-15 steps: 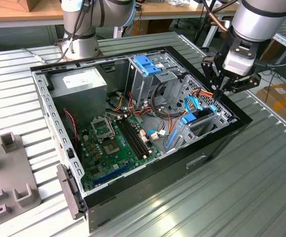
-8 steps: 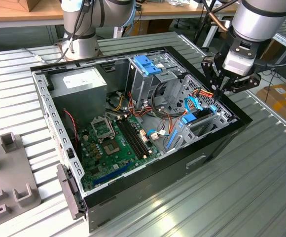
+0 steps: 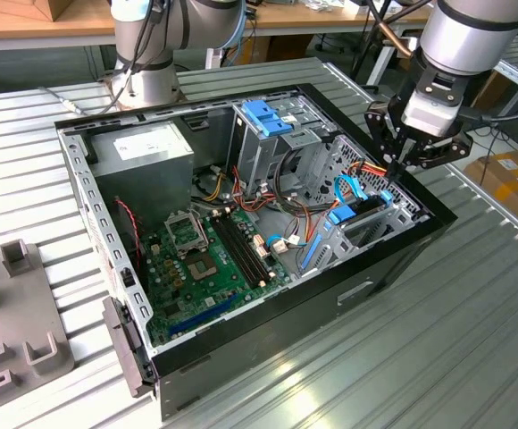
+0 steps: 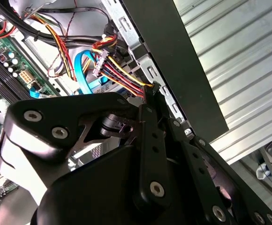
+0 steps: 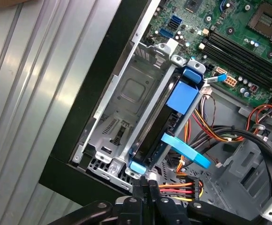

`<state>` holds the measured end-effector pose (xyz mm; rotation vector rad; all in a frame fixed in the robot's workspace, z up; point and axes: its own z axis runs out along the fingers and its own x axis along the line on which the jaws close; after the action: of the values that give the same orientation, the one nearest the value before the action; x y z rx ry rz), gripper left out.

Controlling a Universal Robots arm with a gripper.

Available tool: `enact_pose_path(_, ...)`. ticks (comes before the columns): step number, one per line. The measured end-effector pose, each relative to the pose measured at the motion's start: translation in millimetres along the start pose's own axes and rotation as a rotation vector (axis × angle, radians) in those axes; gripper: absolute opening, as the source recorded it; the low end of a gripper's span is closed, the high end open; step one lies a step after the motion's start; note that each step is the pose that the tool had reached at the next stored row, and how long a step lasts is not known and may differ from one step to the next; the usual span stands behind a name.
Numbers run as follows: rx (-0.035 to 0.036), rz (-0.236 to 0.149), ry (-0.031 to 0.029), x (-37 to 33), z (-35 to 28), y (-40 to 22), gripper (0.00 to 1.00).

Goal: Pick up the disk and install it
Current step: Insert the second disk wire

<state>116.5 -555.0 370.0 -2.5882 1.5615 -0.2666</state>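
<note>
From my end the gripper (image 3: 395,167) is hanging right over the far corner of the open PC case (image 3: 268,295), on the exterior view's right, and its fingers (image 5: 147,185) look pinched together with red and yellow wires between them.

The disk (image 5: 162,124) is sitting on edge in the metal drive cage (image 5: 126,98) beside the case wall, already down between the rails as far as I can tell. The fingertips hover just above its near end, by the small blue tab.

Handling guess: it's a dense, rigid slab, heavy for its size, so no flex, but it won't like knocks. The dark metal faces look smooth and slippery; the bright blue plastic caddy round it is the better place to push or hold, at the end tabs or along the long edges. That plastic probably bends a bit.

A flat blue cable (image 5: 185,150) and a bundle of red, yellow and black wires (image 5: 187,187) crowd that end, all soft and snaggy. The cage is thin stamped steel with sharp-looking edges. The desk (image 3: 473,340) is ribbed, shiny metal.
</note>
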Motion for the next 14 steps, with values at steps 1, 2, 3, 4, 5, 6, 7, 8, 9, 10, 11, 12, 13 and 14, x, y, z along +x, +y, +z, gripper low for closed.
enact_pose_path(1, -0.0017, 0.017, 0.0031, 0.0, 0.1, 0.0, 0.16)
enact_pose_path(2, -0.0042, 0.044, 0.0080, 0.0, 0.3, 0.1, 0.16)
enact_pose_path(3, -0.0049, 0.050, 0.0093, 0.0, 0.3, 0.1, 0.16)
enact_pose_path(4, -0.0049, 0.050, 0.0094, 0.0, 0.3, 0.1, 0.16)
enact_pose_path(5, -0.0049, 0.051, 0.0095, 0.0, 0.3, 0.1, 0.16)
enact_pose_path(6, -0.0049, 0.051, 0.0094, 0.0, 0.3, 0.1, 0.16)
enact_pose_path(7, -0.0049, 0.051, 0.0094, 0.0, 0.3, 0.1, 0.16)
enact_pose_path(8, -0.0050, 0.051, 0.0095, 0.0, 0.3, 0.1, 0.16)
enact_pose_path(9, -0.0051, 0.053, 0.0097, 0.0, 0.3, 0.1, 0.16)
enact_pose_path(10, -0.0054, 0.057, 0.0104, 0.0, 0.4, 0.1, 0.16)
enact_pose_path(11, -0.0061, 0.064, 0.0116, -0.1, 0.4, 0.0, 0.16)
enact_pose_path(12, -0.0075, 0.077, 0.0143, 0.0, 0.4, 0.1, 0.16)
enact_pose_path(13, -0.0096, 0.100, 0.0185, 0.0, 0.5, 0.1, 0.16)
enact_pose_path(14, -0.0110, 0.114, 0.0212, -0.1, 0.6, 0.1, 0.16)
